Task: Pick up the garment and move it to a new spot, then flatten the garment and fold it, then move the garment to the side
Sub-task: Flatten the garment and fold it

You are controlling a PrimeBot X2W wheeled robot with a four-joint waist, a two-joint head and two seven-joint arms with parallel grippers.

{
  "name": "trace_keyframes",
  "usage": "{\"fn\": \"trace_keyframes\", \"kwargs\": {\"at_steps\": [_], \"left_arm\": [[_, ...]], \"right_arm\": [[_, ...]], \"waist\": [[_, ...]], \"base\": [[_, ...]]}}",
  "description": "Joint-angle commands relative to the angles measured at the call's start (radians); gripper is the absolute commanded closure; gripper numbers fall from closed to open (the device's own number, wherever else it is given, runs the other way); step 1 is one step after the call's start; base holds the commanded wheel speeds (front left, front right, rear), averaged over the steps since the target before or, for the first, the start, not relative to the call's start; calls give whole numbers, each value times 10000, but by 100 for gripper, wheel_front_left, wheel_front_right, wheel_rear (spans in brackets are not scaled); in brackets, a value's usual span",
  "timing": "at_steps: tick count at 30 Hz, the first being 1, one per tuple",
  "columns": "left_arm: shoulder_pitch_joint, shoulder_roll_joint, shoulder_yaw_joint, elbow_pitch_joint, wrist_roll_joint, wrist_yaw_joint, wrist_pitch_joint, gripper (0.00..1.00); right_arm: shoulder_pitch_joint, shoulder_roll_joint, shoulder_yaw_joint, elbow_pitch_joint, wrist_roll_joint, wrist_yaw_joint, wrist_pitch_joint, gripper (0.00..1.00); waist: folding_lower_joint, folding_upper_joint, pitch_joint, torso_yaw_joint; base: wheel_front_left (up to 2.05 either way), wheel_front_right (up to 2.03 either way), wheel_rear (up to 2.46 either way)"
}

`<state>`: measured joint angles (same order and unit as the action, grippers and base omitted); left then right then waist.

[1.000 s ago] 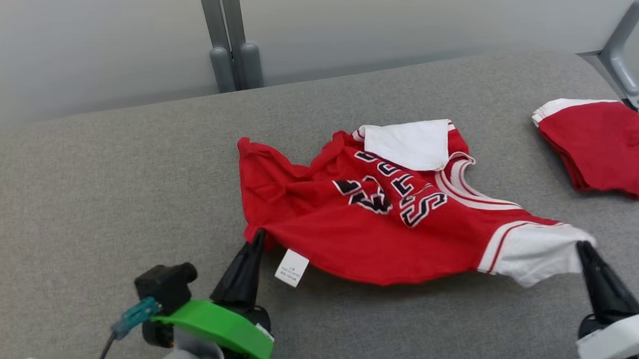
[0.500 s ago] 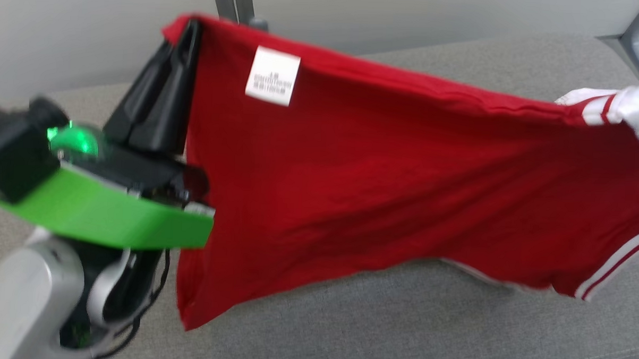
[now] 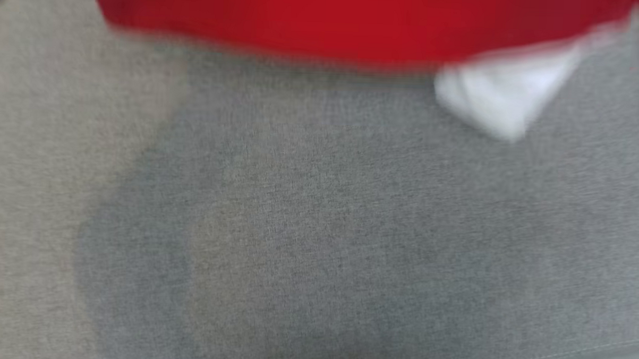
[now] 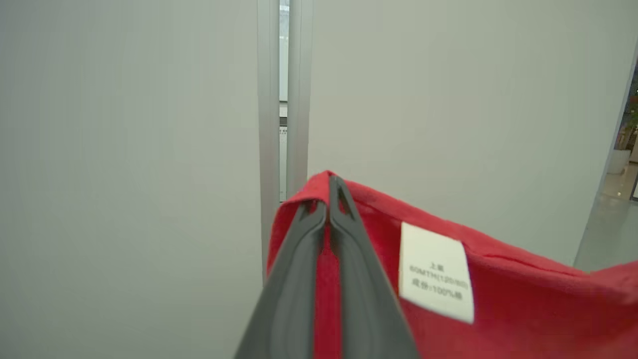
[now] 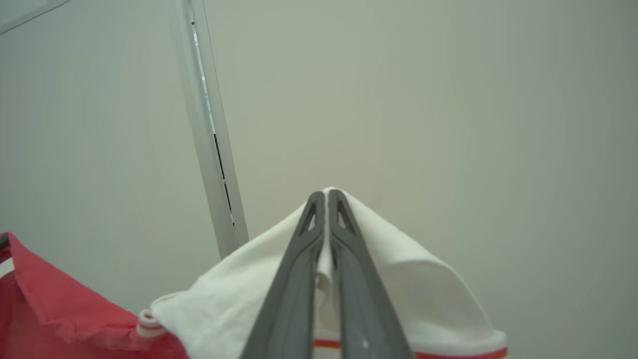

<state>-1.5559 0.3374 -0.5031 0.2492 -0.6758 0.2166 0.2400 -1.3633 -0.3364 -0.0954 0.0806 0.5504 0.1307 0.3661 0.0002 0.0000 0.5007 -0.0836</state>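
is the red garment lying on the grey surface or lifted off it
Lifted. The garment hangs above the grey surface; the left gripper pinches its red edge, the right gripper its white corner.

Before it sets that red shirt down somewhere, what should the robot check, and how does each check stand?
1. Grip of left tool on the garment, at its red edge beside the white label: ok.
2. Grip of right tool on the white sleeve: ok.
3. Lower edge lifted off the gray surface: cannot tell, blurred.
4. Cloth hanging untwisted between the tools: cannot tell.
5. Head view sharp enough to aim: not ok.
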Motion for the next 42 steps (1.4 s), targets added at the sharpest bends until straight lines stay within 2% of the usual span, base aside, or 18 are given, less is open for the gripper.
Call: {"fn": "trace_keyframes", "kwargs": {"at_steps": [1, 5, 7, 9, 13, 18, 22, 26, 28, 30, 34, 36, 40, 42], "left_arm": [[-651, -155, 141, 606, 170, -138, -486, 100], [-2193, -386, 330, 2563, 572, -540, -1919, 100], [-2645, -351, 176, 3373, 885, -850, -2499, 100], [-2648, -494, 80, 4000, 934, -1125, -3054, 100], [-1532, -736, -199, 4995, 748, -1833, -3985, 100], [428, -904, -414, 5231, 432, -2510, -4648, 100], [3133, -418, -437, 4362, 260, -2700, -4965, 100], [6690, 272, -500, 2620, 179, -2325, -4996, 100], [8498, 699, -447, 1544, 213, -1797, -4984, 100], [10456, 854, -225, 165, -155, -1215, -4998, 100], [13032, 1210, 2, -2146, -393, -165, -5026, 100], [14160, 1184, -22, -2978, -490, 333, -5027, 100], [15978, 1042, -278, -3986, -642, 934, -5029, 100], [16606, 991, -493, -4161, -615, 1088, -5030, 100]], "right_arm": [[-825, 450, -97, 715, -432, 0, -565, 100], [-2768, 1397, -290, 2579, -1169, 0, -2166, 100], [-3080, 1684, -121, 3257, -1243, 0, -2599, 100], [-2971, 1709, 275, 3642, -1148, 0, -2885, 100], [-1535, 1333, 1197, 3974, -692, 0, -3505, 100], [999, 575, 1931, 3164, 482, 2, -4183, 100], [3858, 44, 2454, 2110, 1335, 0, -4690, 100], [6919, -572, 2495, 913, 1821, 2, -4778, 100], [8467, -706, 2256, 376, 1904, 0, -4811, 100], [10099, -731, 1876, -192, 1950, -1, -4707, 100], [12520, -323, 1025, -1349, 1893, -7, -4371, 100], [13490, -38, 723, -1865, 1757, -7, -4121, 100], [15105, 609, 30, -2692, 1511, -6, -3691, 100], [15880, 903, -281, -3016, 1387, -6, -3455, 100]], "waist": [[-2, 0, 2350, -41], [-2, 0, 2831, -294], [-2, 0, 3042, -415], [-2, 0, 3214, -419], [-2, 0, 3209, -289], [-2, 0, 2855, -55], [-2, 0, 1778, -145], [-2, 0, 333, -165], [-2, 0, -456, -185], [-2, 0, -1273, -177], [-2, 0, -2232, -132], [-2, 0, -2605, -161], [-2, 0, -3198, -105], [-2, 0, -3466, -41]], "base": [[0, 0, 0], [0, 0, 0], [0, 0, 0], [0, 0, 0], [0, 0, 0], [0, 0, 0], [0, 0, 0], [0, 0, 0], [0, 0, 0], [0, 0, 0], [0, 0, 0], [0, 0, 0], [0, 0, 0], [0, 0, 0]]}}
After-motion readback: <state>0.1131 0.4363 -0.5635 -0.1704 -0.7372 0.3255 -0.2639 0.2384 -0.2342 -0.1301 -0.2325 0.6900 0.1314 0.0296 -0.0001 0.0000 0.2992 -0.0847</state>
